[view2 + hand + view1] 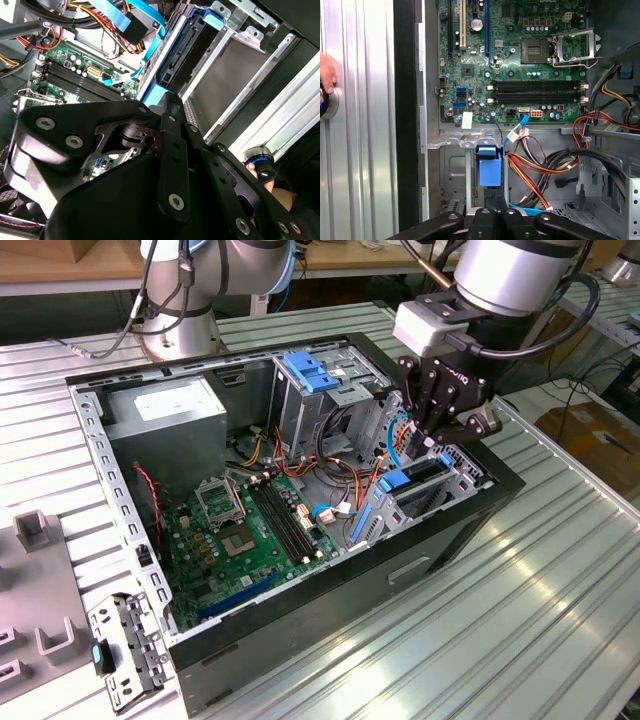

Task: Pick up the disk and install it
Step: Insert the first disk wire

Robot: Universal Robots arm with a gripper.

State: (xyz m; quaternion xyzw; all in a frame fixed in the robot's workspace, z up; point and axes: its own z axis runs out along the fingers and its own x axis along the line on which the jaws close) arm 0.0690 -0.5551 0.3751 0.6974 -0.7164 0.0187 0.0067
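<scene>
Three cameras on one open computer case [330, 635]: one overview, two close wrist views.

The exterior view looks down at a slant from well back and takes in the whole case on the ribbed tabletop [560, 580]. The first wrist view faces almost straight down past the gripper [492, 200] onto the motherboard [520, 75] from close by. The second wrist view sits nearer still, seemingly tilted toward the drive bay [225, 85]. All three views share the memory slots [535, 92].

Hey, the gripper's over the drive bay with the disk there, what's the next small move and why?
Likely a short, slow push straight down into the drive bay. The disk stands on edge at the bay's opening, blue rail end toward the gripper, which is right at it.
</scene>
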